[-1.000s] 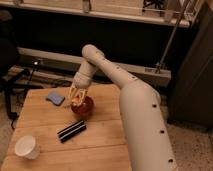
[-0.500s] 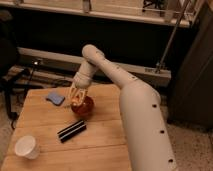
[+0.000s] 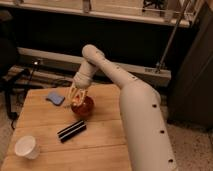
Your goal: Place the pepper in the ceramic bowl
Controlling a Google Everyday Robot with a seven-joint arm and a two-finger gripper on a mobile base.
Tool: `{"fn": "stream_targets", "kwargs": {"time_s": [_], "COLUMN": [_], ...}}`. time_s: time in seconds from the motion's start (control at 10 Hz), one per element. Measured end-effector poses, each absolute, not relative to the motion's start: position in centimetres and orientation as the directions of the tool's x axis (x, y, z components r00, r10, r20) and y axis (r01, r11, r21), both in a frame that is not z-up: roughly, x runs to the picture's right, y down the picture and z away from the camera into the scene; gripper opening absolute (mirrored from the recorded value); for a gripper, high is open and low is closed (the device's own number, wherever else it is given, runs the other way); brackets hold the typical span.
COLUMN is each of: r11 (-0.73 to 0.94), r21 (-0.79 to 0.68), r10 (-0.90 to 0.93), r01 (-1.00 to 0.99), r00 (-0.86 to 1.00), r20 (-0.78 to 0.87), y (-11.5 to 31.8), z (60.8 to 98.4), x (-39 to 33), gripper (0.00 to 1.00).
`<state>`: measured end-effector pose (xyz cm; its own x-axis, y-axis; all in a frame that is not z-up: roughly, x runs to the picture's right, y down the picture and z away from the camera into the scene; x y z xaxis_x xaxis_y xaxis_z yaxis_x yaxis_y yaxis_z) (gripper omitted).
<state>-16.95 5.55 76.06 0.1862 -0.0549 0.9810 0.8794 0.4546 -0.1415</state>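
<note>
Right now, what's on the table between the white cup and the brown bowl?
In the camera view, the black bar lies between the white cup and the ceramic bowl. The end effector is at the bowl.

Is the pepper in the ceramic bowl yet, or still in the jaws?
Cannot tell. The gripper hangs right over the ceramic bowl, jaws shut, hiding its inside; the pepper can't be clearly made out in either place.

My gripper (image 3: 76, 101) hangs shut right over the ceramic bowl (image 3: 84, 107); black bar (image 3: 71, 130) lies just in front, blue cloth (image 3: 55, 97) and white cup (image 3: 26, 147) stand farther off.
</note>
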Motion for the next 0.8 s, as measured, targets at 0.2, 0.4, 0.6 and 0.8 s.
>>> {"fn": "stream_targets", "kwargs": {"time_s": [0.2,0.4,0.6,0.8], "r11": [0.454,0.455,0.455,0.431], "r21": [-0.142,-0.142,-0.142,-0.18], "r10": [-0.055,-0.055,-0.055,-0.084], "r01": [0.879,0.879,0.879,0.884], "r00": [0.186,0.186,0.186,0.237], "r20": [0.981,0.981,0.981,0.968], "y": [5.55,5.55,5.54,5.64], "z": [76.07,76.06,76.06,76.64], "x": [-16.95,-16.95,-16.95,-16.06], "gripper": [0.04,0.04,0.04,0.04]}}
